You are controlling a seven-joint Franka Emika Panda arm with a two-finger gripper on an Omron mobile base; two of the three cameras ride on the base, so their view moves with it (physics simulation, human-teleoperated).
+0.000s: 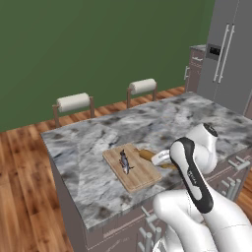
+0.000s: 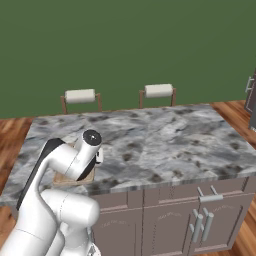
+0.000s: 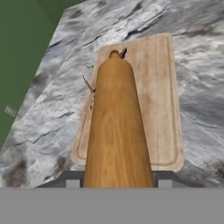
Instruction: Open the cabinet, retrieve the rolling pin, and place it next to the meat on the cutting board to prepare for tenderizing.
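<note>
My gripper [image 3: 117, 183] is shut on the rolling pin [image 3: 116, 127], a light orange-brown wooden cylinder that points away from the hand over the cutting board [image 3: 158, 92]. The meat [image 3: 90, 85] lies on the board under the pin, and only dark slivers of it peek out beside the pin. From the left base, the tan cutting board [image 1: 135, 174] lies near the island's front edge with the small dark meat [image 1: 125, 161] on it. The rolling pin [image 1: 146, 155] hangs just right of the meat, and my hand [image 1: 161, 158] is partly behind my own arm. The cabinet is in view below the counter.
The board rests on a grey marble island counter [image 1: 147, 123] [image 2: 165, 140]. Two stools with white cushions [image 1: 73, 102] [image 1: 142, 86] stand at the far side. A steel fridge [image 1: 229, 49] is at the far right. Base cabinet doors with handles [image 2: 202, 220] sit under the counter's front.
</note>
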